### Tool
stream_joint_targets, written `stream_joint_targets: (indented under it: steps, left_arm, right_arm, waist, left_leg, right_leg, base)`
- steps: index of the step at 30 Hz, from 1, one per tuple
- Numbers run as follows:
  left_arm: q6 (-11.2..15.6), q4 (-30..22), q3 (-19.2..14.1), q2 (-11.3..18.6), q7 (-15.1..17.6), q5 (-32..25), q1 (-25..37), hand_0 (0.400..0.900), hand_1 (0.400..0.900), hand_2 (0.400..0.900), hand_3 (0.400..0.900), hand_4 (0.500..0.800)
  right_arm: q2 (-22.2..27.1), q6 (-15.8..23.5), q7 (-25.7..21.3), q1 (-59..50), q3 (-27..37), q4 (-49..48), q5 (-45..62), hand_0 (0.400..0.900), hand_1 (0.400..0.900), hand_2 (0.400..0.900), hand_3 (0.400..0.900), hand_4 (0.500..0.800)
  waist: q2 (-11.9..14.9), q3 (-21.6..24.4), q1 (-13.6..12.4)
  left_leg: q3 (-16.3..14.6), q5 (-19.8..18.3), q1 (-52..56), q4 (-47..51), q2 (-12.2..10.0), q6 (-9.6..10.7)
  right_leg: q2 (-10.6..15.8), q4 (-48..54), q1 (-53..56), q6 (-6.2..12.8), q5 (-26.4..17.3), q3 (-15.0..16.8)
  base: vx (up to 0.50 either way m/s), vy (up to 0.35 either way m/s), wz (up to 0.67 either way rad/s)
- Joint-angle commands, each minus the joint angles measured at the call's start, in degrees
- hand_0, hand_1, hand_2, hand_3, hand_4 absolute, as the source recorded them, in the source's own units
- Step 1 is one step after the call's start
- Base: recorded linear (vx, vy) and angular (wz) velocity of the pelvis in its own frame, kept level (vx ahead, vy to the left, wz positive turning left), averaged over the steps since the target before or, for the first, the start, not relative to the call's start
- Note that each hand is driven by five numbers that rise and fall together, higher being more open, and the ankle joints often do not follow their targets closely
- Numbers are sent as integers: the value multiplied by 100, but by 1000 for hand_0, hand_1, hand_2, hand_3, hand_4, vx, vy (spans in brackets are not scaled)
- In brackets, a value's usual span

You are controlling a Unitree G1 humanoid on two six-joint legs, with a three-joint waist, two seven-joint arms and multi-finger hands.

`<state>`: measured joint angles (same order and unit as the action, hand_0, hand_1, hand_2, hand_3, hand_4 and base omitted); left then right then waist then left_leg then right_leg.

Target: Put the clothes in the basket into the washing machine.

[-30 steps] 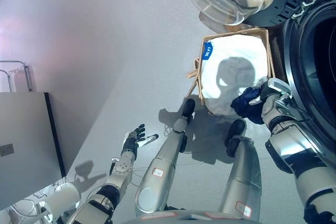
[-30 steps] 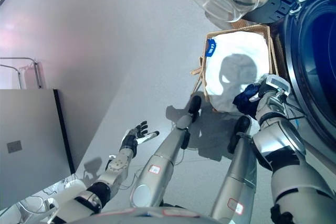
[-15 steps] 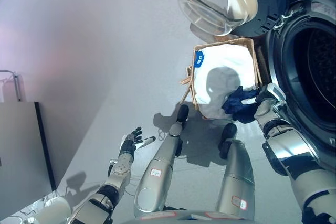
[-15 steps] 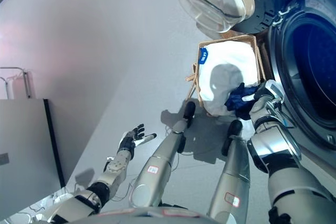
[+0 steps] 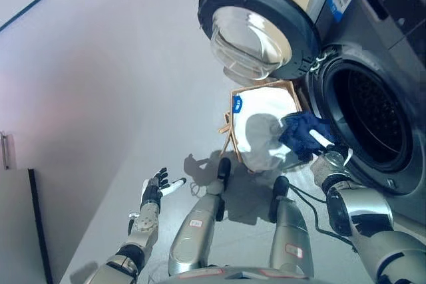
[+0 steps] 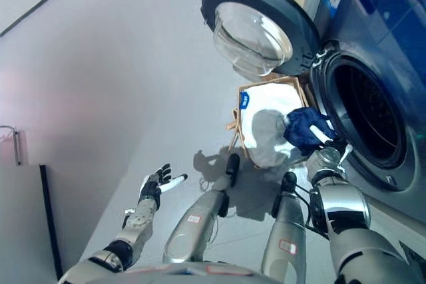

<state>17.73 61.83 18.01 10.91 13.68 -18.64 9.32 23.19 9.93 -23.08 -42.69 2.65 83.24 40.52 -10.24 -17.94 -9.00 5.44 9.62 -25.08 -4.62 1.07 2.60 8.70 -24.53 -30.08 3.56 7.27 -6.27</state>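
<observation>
A wicker basket [image 5: 231,134] with a white liner [image 5: 263,118] stands on the floor before the washing machine [image 5: 373,64]. The machine's round glass door [image 5: 249,28] is swung open and the dark drum [image 5: 369,118] shows. My right hand [image 5: 321,143] is shut on a dark blue garment [image 5: 301,131] and holds it up between the basket and the drum opening; it also shows in the right eye view [image 6: 306,128]. My left hand [image 5: 155,189] is open and empty, out over the floor at lower left.
The open door hangs above the basket's far side. Bare grey floor [image 5: 120,84] spreads to the left. A dark-edged grey panel [image 5: 20,224] stands at the lower left edge.
My right hand has lifted the blue garment out of the basket and up toward the drum opening. The camera has tilted up, so more of the machine and door shows.
</observation>
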Motion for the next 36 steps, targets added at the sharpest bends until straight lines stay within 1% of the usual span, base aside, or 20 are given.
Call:
stream_joint_targets:
  steps: [1,5,7,11,13,14,16,17,18,20,21,25,27,28,29,31,34,36]
  left_arm:
    - [194,486,-171,244,159,-107,-160,900,900,900,900,800]
    - [191,630,-197,222,81,-174,-292,900,900,900,900,800]
    - [202,642,-231,216,66,-198,-343,900,900,900,900,800]
    - [204,630,-225,229,30,-212,-423,900,900,900,900,800]
    - [214,611,-220,226,15,-254,-439,900,900,900,900,800]
    - [239,597,-193,214,16,-278,-451,900,900,900,900,800]
    - [283,530,-130,188,4,-371,-490,900,900,900,900,800]
    - [283,501,-96,182,8,-383,-487,900,900,900,900,800]
    - [325,427,-16,175,22,-428,-487,900,900,900,900,800]
    - [341,294,93,148,-4,-450,-507,900,900,900,900,800]
    - [363,202,148,136,-12,-473,-524,900,900,900,900,800]
    - [360,98,255,82,-44,-448,-592,900,900,900,900,800]
    - [338,135,286,68,-35,-430,-589,900,900,900,900,800]
    - [330,158,309,36,-22,-411,-582,900,900,900,900,800]
    - [314,181,326,6,-16,-387,-590,900,900,900,900,800]
    - [291,179,324,-33,-40,-370,-574,900,900,900,900,800]
    - [274,182,322,-88,-94,-372,-576,900,900,900,900,800]
    - [265,189,313,-111,-101,-373,-563,900,900,900,900,800]
  right_arm:
    - [18,615,93,37,165,-381,617,400,400,400,400,500]
    - [-26,832,82,-16,416,-488,1052,400,400,400,400,500]
    - [71,909,84,-77,585,-573,1211,400,400,400,400,500]
    - [455,949,77,-468,749,-509,1462,400,400,400,400,500]
    - [519,1103,38,-602,815,-628,1653,400,400,400,400,500]
    - [520,1253,36,-659,906,-839,1821,400,400,400,400,500]
    - [560,1619,-114,-778,1183,-1106,2076,400,400,400,400,500]
    - [599,1708,-192,-832,1253,-1139,2097,400,400,400,400,500]
    - [590,1962,-330,-964,1376,-1391,2225,400,400,400,400,500]
    - [692,2128,-451,-1078,1584,-1631,2279,400,400,400,400,500]
    - [771,2193,-486,-1166,1611,-1740,2309,400,400,400,400,500]
    - [1158,2219,-612,-1408,1632,-1742,2265,400,400,400,400,500]
    - [1234,2211,-648,-1480,1561,-1653,2263,400,400,400,400,500]
    - [1250,2189,-651,-1474,1549,-1630,2268,518,518,518,518,571]
    - [1260,2138,-616,-1436,1566,-1577,2288,900,900,900,900,800]
    - [1256,2007,-334,-1384,1516,-1413,2481,900,900,900,900,800]
    - [1220,1890,-98,-1264,1482,-1164,2645,900,900,900,900,800]
    - [1147,1883,-17,-1186,1489,-1004,2731,900,900,900,900,800]
  waist:
    - [198,321,-18]
    - [176,474,35]
    - [147,539,34]
    - [82,627,1]
    - [42,635,-9]
    - [7,625,-9]
    - [-86,640,-17]
    - [-129,653,-30]
    - [-209,653,-43]
    - [-359,668,-72]
    - [-458,677,-103]
    - [-790,762,-208]
    - [-887,815,-242]
    - [-926,836,-243]
    - [-954,853,-241]
    - [-992,874,-239]
    - [-990,897,-214]
    - [-968,905,-206]
  left_leg:
    - [-260,-780,231,-138,322,-162]
    - [-306,-733,491,57,275,-154]
    - [-318,-725,523,108,269,-152]
    - [-333,-712,555,167,257,-147]
    - [-340,-710,558,169,259,-146]
    - [-334,-709,567,187,266,-150]
    - [-329,-722,569,220,281,-149]
    - [-324,-664,528,242,285,-148]
    - [-320,-642,501,256,293,-144]
    - [-287,-588,467,312,321,-137]
    - [-251,-541,459,369,346,-135]
    - [-152,-372,488,644,402,-85]
    - [-122,-333,522,705,415,-72]
    - [-98,-327,547,728,423,-73]
    - [-83,-325,569,742,431,-71]
    - [-73,-339,613,753,446,-75]
    - [-74,-371,675,753,448,-84]
    - [-81,-389,706,752,445,-86]
  right_leg:
    - [-57,1831,1131,95,-814,60]
    - [-42,2109,1351,113,-923,102]
    - [-30,2170,1372,122,-949,112]
    - [-23,2230,1385,129,-969,138]
    - [-26,2220,1373,127,-964,153]
    - [-29,2207,1364,127,-949,169]
    - [-20,2192,1337,134,-910,175]
    - [-19,2197,1293,130,-949,172]
    - [-9,2188,1258,131,-932,174]
    - [7,2186,1211,134,-921,153]
    - [16,2184,1183,135,-916,141]
    - [115,2194,1135,162,-903,50]
    - [139,2164,1131,167,-879,16]
    - [150,2144,1139,168,-866,8]
    - [160,2132,1161,167,-850,1]
    - [179,2112,1195,165,-824,-1]
    - [201,2126,1265,166,-813,14]
    - [197,2154,1305,165,-817,12]
  base:
    - [60,-12,-15]
    - [43,4,-11]
    - [19,4,-9]
    - [-1,-4,-3]
    - [4,-7,-4]
    - [19,1,-3]
    - [-3,2,2]
    - [-28,4,10]
    - [-32,7,11]
    - [-1,8,14]
    - [9,24,17]
    - [31,42,19]
    - [61,32,13]
    - [75,24,6]
    - [73,19,4]
    - [67,21,2]
    - [56,14,-5]
    - [39,2,-7]
